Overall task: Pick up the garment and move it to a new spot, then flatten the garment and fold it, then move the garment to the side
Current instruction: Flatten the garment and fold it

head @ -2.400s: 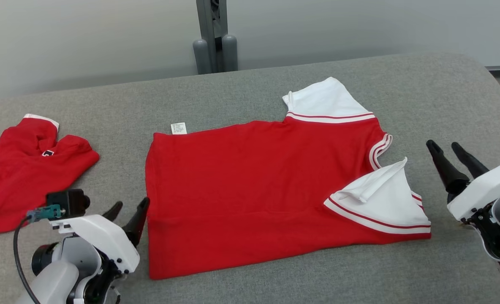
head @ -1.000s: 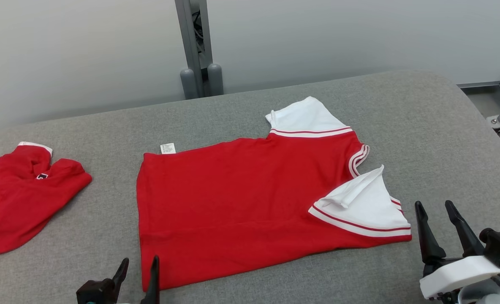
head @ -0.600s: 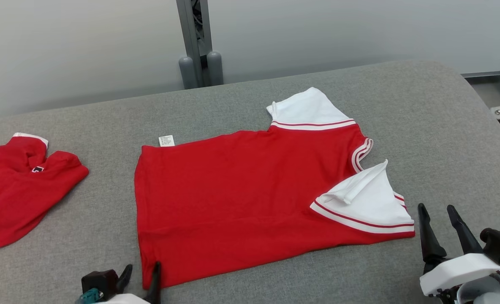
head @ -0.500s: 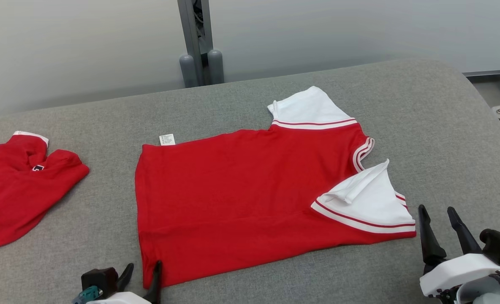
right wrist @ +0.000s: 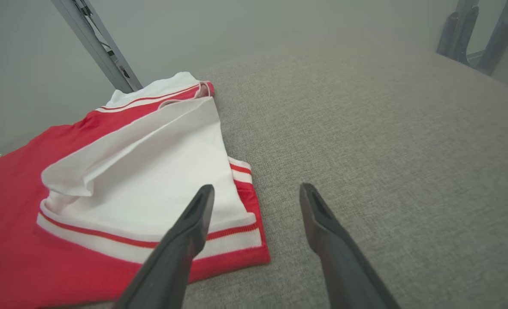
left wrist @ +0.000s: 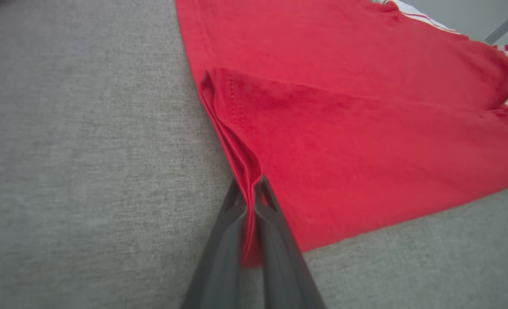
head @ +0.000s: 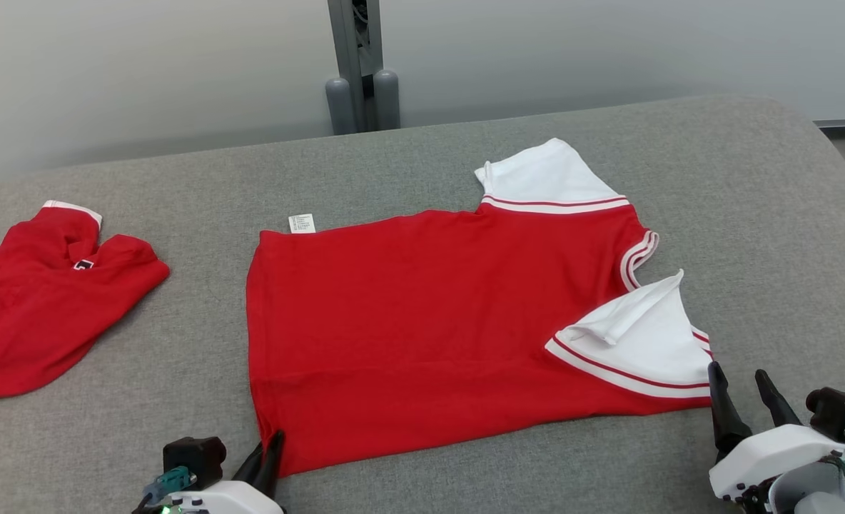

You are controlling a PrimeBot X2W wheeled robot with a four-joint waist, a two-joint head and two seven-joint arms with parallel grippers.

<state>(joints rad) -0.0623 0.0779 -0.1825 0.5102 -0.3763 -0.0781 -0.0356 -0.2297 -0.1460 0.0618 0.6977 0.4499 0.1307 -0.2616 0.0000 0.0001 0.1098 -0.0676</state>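
Nearest to the robot, the left gripper (left wrist: 249,189) has its two fingers pressed together on the near left corner of the garment (head: 429,321). In the left wrist view a thin ridge of red cloth stands between them, and the hem is lifted into a small fold. In the head view the bottom edge cuts off most of this gripper's body.

At the lower right, the right gripper (head: 736,371) has its fingers spread and nothing between them. It is just beside the near right corner of the garment. In the right wrist view one finger lies over the striped band of the near sleeve (head: 644,335). Whether it touches the cloth, I cannot tell.

The garment is a red shirt, lying mostly flat in the middle of the grey padded table (head: 751,214). The near sleeve is white and partly turned over on itself, so what lies under it is hidden. Farther back are a small white label (head: 302,223), too small to read, and the far sleeve (head: 547,175).

At the left lies a second red garment (head: 37,307), crumpled and cut off by the picture edge. Behind the table stands a grey post (head: 362,71), cut off at the top.
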